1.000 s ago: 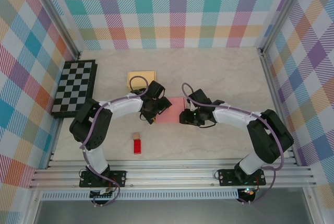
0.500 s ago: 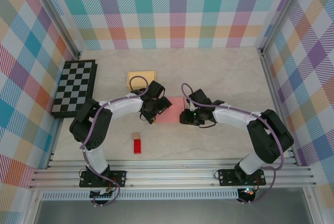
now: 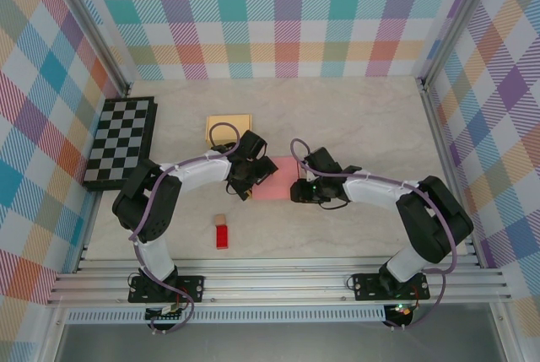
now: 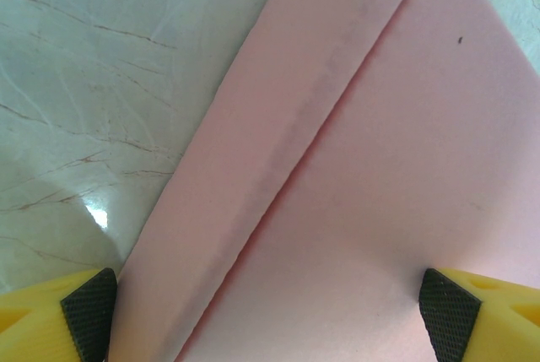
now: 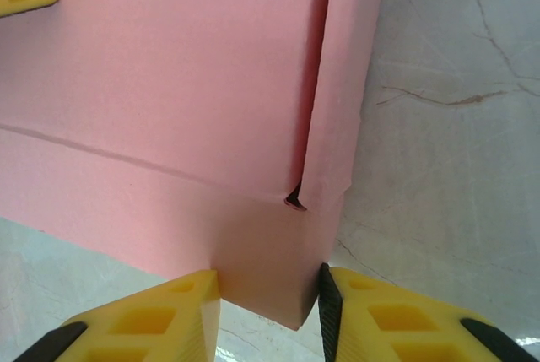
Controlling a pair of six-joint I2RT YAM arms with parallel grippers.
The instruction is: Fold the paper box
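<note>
The paper box (image 3: 276,186) is a low pink box lying on the marble table between both arms. In the left wrist view it (image 4: 337,193) shows a long folded strip along its left side. My left gripper (image 4: 268,328) is open wide and low over the box, one pad beside its left edge and the other over its surface. It appears from above (image 3: 254,171) at the box's left end. My right gripper (image 5: 268,311) is part open around a raised corner flap of the box (image 5: 261,261), both fingers touching it. From above it (image 3: 299,190) sits at the box's right end.
A black-and-white checkerboard (image 3: 120,143) lies at the far left. A tan flat box (image 3: 229,129) sits behind the left gripper. A red block (image 3: 222,236) and a small tan cube (image 3: 219,219) lie near the front. Plaid walls enclose the table.
The right wrist has shifted very slightly to the left, still at the box's corner. The left arm and the box have not visibly moved.
</note>
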